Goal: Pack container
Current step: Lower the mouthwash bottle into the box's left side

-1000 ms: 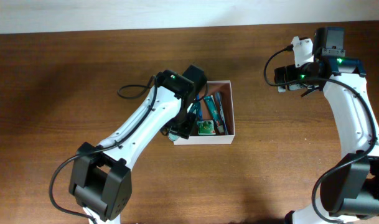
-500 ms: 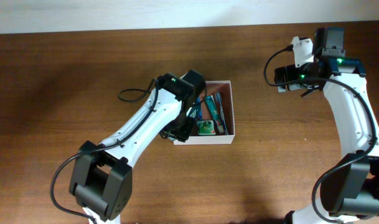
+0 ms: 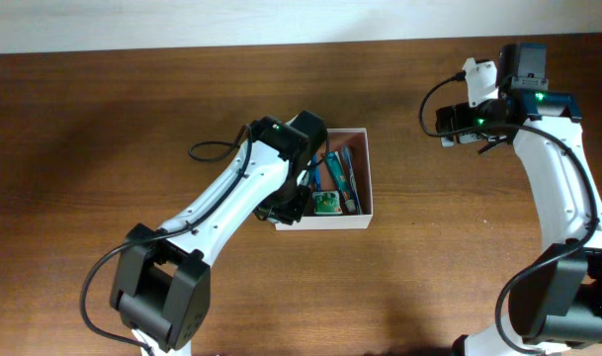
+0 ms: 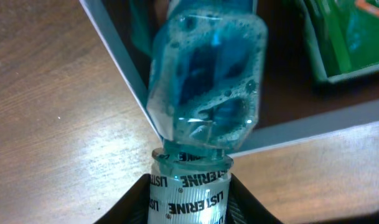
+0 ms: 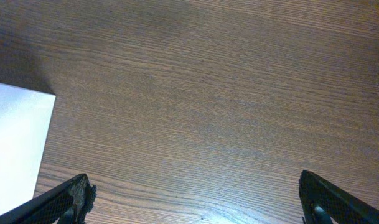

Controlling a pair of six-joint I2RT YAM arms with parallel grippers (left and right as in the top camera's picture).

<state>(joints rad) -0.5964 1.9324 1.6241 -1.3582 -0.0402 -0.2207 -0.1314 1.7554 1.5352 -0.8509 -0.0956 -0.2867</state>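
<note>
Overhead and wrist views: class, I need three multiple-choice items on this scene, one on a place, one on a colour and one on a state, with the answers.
1. Where is the mouthwash bottle?
A. Over a corner of the container.
B. Far from the container, near the table's edge.
C. Beside the right arm's base.

2. What colour is the liquid in the bottle?
A. Red.
B. Blue.
C. Yellow.

3. How does the right gripper stand?
A. Shut on a tube.
B. Open, holding nothing.
C. Shut on the container's wall.

Answers:
1 A, the left wrist view shows the bottle crossing the white corner wall.
2 B, foamy blue liquid shows through its clear body.
3 B, its jaws stand wide apart over the table.
</note>
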